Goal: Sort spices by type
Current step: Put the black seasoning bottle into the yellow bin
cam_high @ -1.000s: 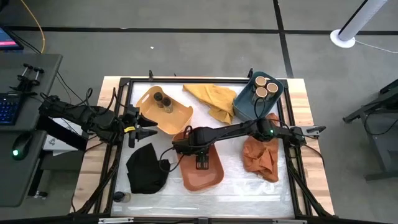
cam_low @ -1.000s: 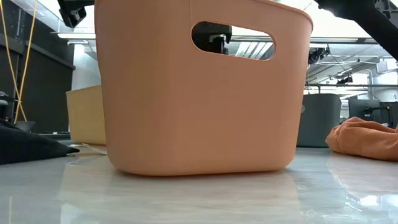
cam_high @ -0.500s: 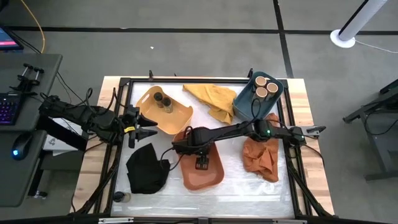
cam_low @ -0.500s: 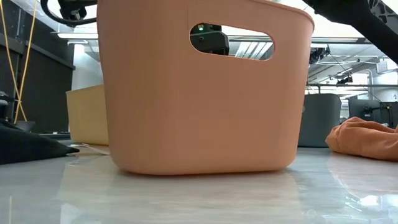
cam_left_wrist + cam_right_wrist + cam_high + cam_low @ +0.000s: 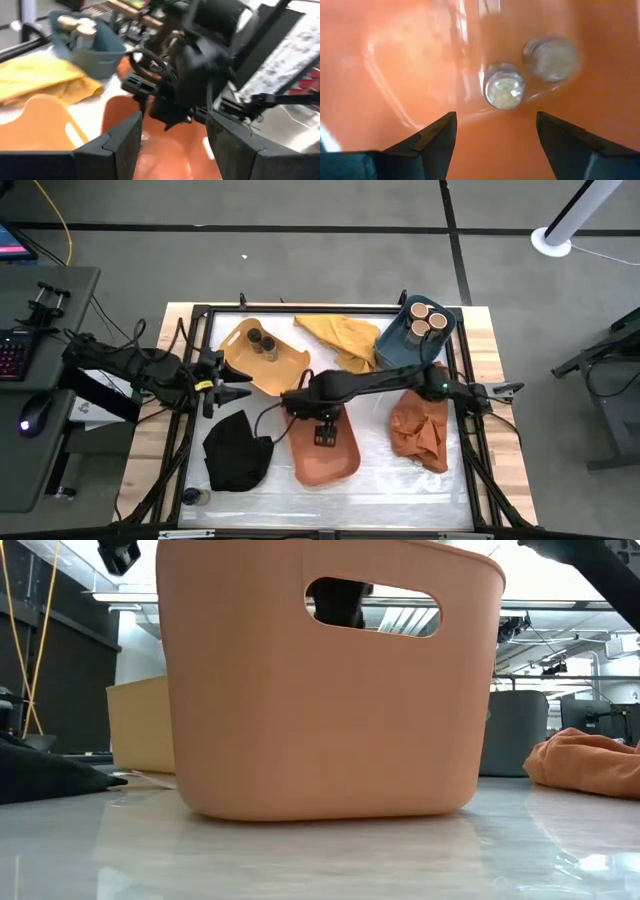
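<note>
Since a second ago, my right claw (image 5: 492, 137) has lifted slightly, fingers wide and empty, above two spice jars (image 5: 504, 91) standing inside the orange tub (image 5: 340, 465); drop looks complete.

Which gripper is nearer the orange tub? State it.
Right. The right gripper hangs open directly above the orange tub, over two jars inside. The left gripper waits open off to the tub's side, near the yellow tub.

Orange tub (image 5: 325, 448), yellow tub (image 5: 265, 358), blue tub (image 5: 400, 345), black cloth (image 5: 236, 450).
</note>
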Motion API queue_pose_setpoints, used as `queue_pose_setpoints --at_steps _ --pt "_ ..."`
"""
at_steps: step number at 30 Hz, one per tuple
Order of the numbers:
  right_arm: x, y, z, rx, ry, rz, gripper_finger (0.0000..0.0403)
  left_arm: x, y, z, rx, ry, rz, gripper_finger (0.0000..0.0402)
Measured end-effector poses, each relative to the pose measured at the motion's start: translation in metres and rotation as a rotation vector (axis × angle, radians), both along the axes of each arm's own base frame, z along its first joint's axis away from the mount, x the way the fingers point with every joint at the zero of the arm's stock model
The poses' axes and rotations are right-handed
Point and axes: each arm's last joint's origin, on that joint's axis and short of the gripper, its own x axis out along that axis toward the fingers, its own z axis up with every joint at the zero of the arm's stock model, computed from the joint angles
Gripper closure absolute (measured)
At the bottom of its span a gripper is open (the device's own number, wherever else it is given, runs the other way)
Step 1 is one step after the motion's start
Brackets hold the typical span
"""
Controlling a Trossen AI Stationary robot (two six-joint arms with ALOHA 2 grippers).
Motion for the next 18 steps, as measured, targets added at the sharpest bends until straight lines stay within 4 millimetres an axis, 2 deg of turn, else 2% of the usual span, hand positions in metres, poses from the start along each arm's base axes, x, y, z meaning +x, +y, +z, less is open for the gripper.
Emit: queue_pose_setpoints --at_steps 4,6,10,13,18 --pt "-0.007 -0.004 0.034 -0.018 -0.134 -0.052 0.0135 0.001 -0.002 0.014 0.046 -0.012 -0.073 0.0197" --pt "-0.013 -0.007 0.052 -0.050 -0.196 -0.085 0.0135 0.004 -0.006 0.020 0.066 0.052 -0.153 0.0197" --pt "-0.030 -0.013 0.083 -0.155 -0.273 -0.160 0.0135 0.005 -0.021 0.016 0.045 0.439 -0.384 0.0197" --pt "-0.042 -0.017 0.099 -0.228 -0.304 -0.204 0.0135 0.003 -0.041 0.010 0.071 0.730 -0.510 0.0197" --pt "-0.050 -0.021 0.108 -0.319 -0.316 -0.251 0.0135 -0.005 -0.090 0.000 0.162 0.909 -0.702 0.0197"
